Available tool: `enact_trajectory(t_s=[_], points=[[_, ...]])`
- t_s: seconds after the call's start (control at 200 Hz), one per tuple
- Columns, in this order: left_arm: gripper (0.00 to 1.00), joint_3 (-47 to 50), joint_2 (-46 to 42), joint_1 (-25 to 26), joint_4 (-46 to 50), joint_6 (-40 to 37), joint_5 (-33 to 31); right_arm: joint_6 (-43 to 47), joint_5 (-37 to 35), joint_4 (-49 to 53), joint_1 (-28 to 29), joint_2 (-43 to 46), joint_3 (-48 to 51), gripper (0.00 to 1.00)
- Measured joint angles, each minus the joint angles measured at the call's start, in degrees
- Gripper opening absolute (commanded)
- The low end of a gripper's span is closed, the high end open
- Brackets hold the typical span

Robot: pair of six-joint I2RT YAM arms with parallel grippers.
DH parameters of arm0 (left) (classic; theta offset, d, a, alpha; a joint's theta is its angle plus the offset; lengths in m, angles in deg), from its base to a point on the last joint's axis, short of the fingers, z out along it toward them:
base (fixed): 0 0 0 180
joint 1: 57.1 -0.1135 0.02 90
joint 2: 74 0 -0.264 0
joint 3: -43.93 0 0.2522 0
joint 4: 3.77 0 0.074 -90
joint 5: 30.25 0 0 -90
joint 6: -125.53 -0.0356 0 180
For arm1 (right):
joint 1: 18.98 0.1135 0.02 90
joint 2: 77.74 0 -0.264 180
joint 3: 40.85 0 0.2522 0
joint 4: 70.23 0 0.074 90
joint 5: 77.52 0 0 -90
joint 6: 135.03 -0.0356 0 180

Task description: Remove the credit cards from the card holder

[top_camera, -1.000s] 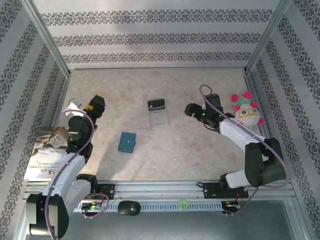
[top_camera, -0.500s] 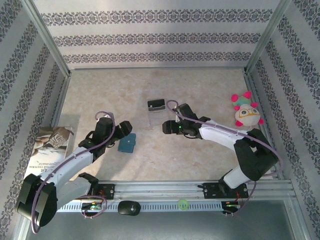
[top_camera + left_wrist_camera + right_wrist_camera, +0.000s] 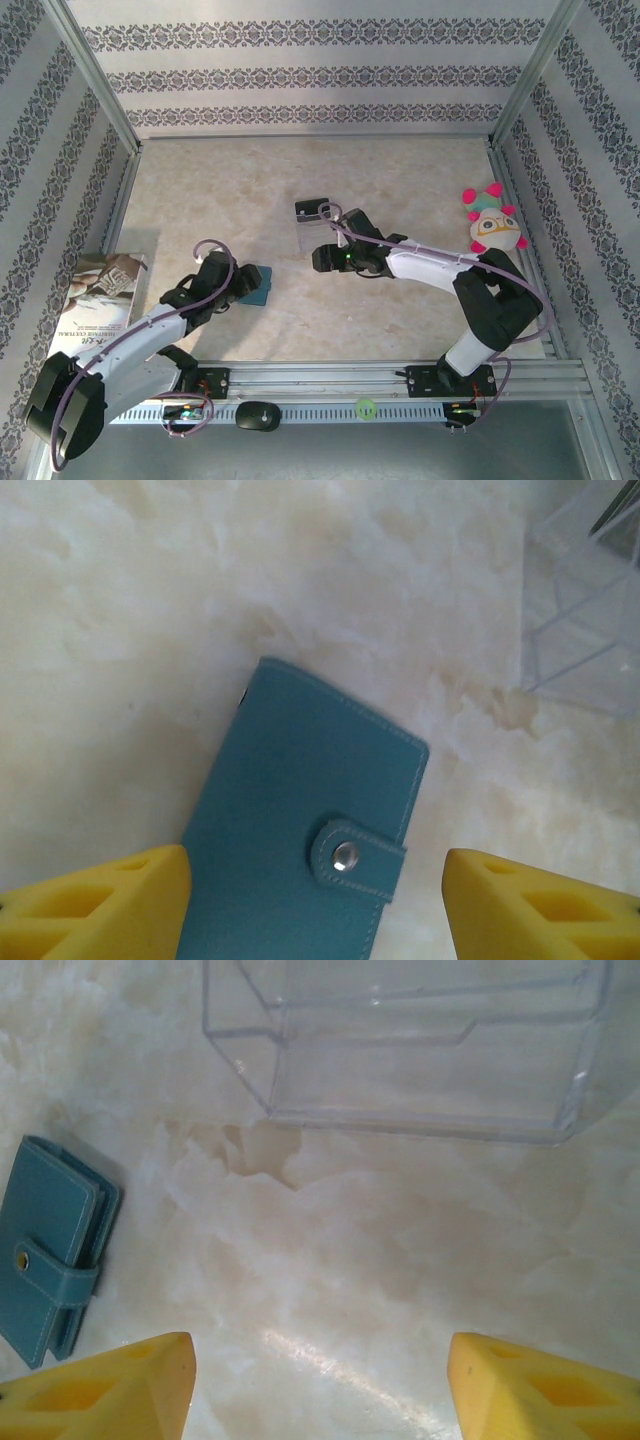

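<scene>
Position decides the coming move: the card holder [image 3: 305, 850] lies flat on the counter [image 3: 120, 630] directly ahead of and partly between the left jaws, so the left arm is much the nearer. In the left wrist view its long axis runs away from the jaws, leaning a little to the right, and the two yellow pads [image 3: 100, 895] stand either side of its near end, across its short width. The snap tab [image 3: 358, 856] is fastened and no cards are out, so the task looks barely begun.

The left jaws stand apart, wider than the holder, gripping nothing. The left pad sits just beside the holder's edge, and whether it touches I cannot tell.

The right jaws are likewise spread and empty, their pads [image 3: 100, 1385] over bare counter. From them the holder [image 3: 50, 1250] lies off to the left and the clear plastic stand [image 3: 400, 1050] just ahead. In the top view the holder [image 3: 260, 284] sits near the front left of the counter, well apart from the stand [image 3: 316, 238].
</scene>
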Motion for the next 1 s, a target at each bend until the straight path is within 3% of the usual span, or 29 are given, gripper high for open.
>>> enact_trajectory(t_s=[0.19,0.315,0.665,0.814,0.999], points=[[0.66,2.45,0.44,0.87,-0.24,1.33,0.42,0.07,0.96,-0.9,-6.43,-3.61,-3.3,0.72],[0.6,2.49,1.38,2.08,-0.7,1.99,0.63,0.2,1.6,-1.6,-7.1,-4.55,-3.89,0.72],[0.48,2.32,7.76,6.27,-4.72,3.45,0.48,-0.68,4.52,-3.52,-0.63,-4.52,-2.01,0.65],[0.5,2.03,6.34,6.71,-4.24,3.41,-0.39,-0.87,5.7,-4.17,2.51,-4.5,-2.01,0.65],[0.58,0.98,-1.62,6.43,-1.2,1.55,-5.73,-0.22,5.92,-4.44,4.81,-4.02,-2.01,0.65]])
